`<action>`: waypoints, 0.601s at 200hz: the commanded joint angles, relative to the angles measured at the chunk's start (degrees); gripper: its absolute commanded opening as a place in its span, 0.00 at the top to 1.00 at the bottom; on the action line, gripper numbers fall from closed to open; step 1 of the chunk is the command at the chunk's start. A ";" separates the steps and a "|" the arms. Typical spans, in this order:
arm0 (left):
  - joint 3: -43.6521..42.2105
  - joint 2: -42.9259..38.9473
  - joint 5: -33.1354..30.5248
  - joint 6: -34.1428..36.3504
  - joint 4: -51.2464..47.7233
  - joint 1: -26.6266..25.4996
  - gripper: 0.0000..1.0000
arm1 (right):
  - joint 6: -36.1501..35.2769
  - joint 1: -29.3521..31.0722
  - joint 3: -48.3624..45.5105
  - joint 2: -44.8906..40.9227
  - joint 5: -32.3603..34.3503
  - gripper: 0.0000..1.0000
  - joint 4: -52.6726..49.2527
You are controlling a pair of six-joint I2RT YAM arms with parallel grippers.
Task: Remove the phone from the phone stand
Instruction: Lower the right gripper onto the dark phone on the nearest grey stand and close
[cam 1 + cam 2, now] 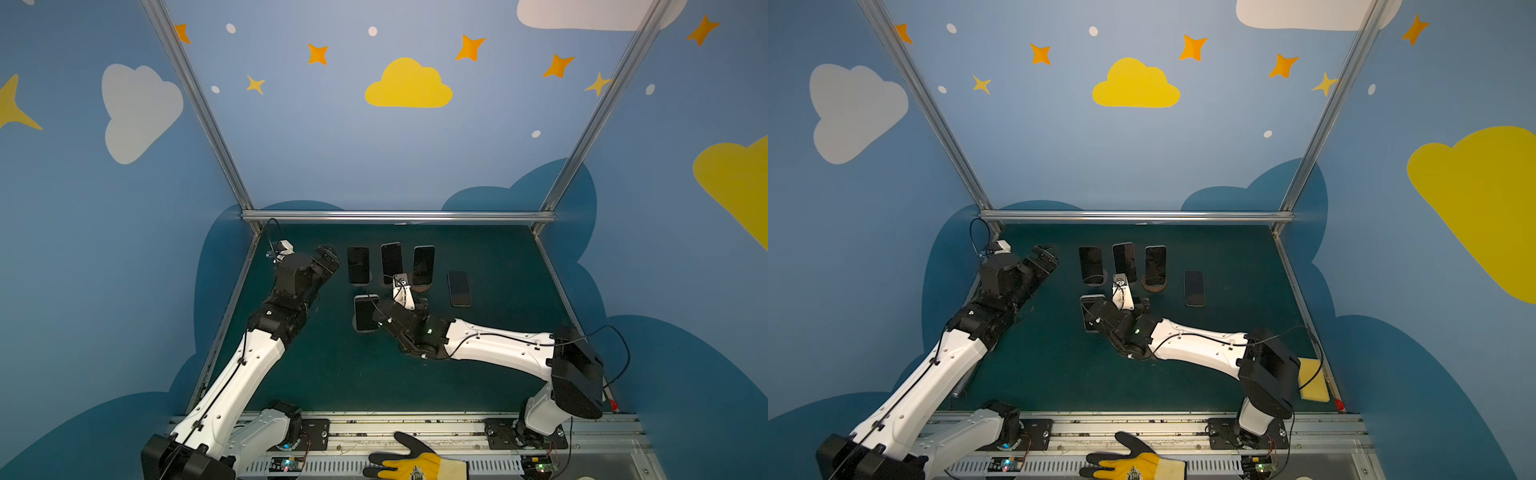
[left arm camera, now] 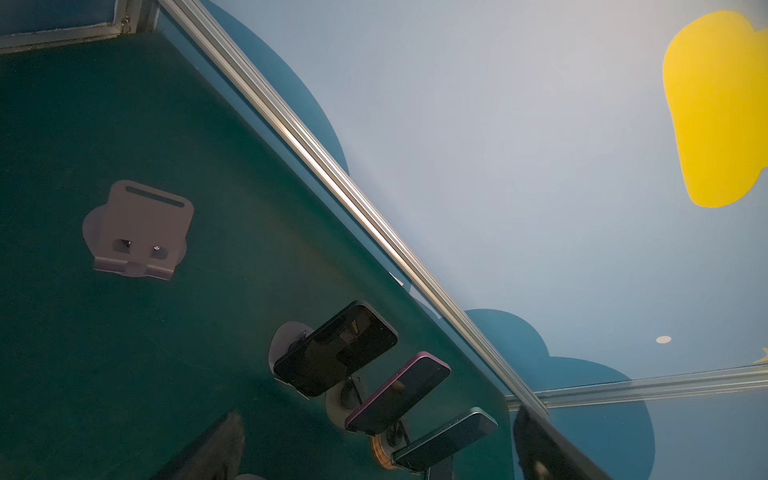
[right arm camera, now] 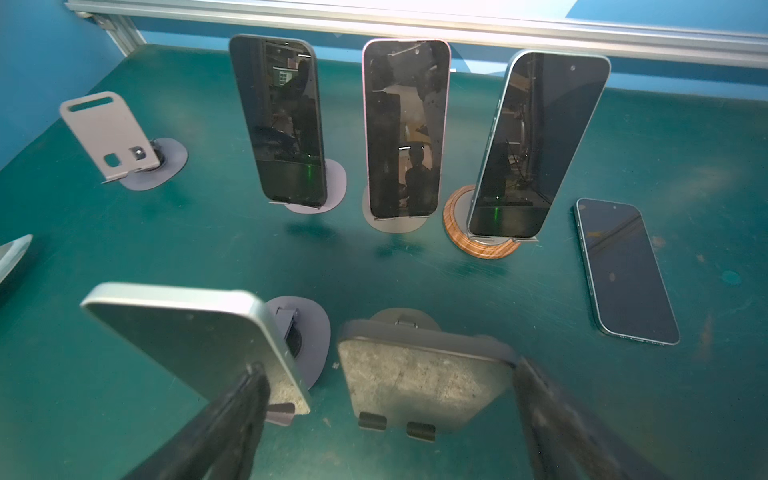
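Note:
Three dark-screened phones lean on stands in the back row: a black one, a pink-edged one and a blue-edged one on a wooden-based stand. Nearer stands a silver-edged phone on its stand. My right gripper is open, straddling a dark-edged phone on its stand; its left finger overlaps the silver phone's lower corner. Another phone lies flat on the mat. My left gripper hangs open and empty, left of the back row.
An empty stand stands at the back left. An aluminium rail bounds the green mat at the back. A yellow sponge lies at the front right. A glove rests on the front rail.

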 commanded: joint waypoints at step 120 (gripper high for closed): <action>0.23 1.15 3.85 -1.87 1.39 3.46 0.00 | -0.11 -2.82 -2.26 0.43 -4.92 0.08 3.59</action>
